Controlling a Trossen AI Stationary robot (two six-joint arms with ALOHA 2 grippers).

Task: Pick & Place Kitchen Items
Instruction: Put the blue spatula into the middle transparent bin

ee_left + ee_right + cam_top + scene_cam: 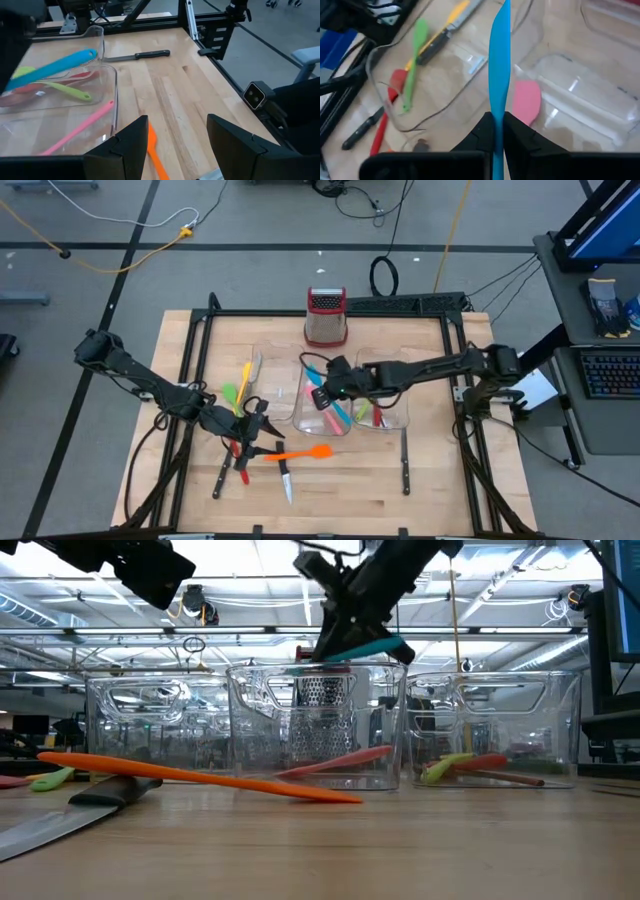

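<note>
My right gripper (326, 388) is shut on a blue utensil (500, 75) above the middle clear bin (300, 415). It also shows in the low view (365, 648). A pink spatula (526, 99) lies in that bin. My left gripper (175, 140) is open and empty, high over the table at the left, with an orange spatula (154, 152) lying on the wood below its gap. The orange spatula (300, 452), black-handled knives (285, 480), and green (230, 393) and yellow (245, 375) utensils lie on the table. My right gripper pinches the blue utensil's flat sides (499, 131) between its two fingers. The utensil runs forward along the fingers and sticks out past them. It is lifted clear, just above the middle bin's rim (320, 668), slightly tilted.
Three clear bins stand in a row mid-table; the right one (392, 420) holds green and red utensils. A steel grater with a red top (326, 316) stands behind them. A knife (405, 470) lies at the front right. Bare wood lies along the near edge.
</note>
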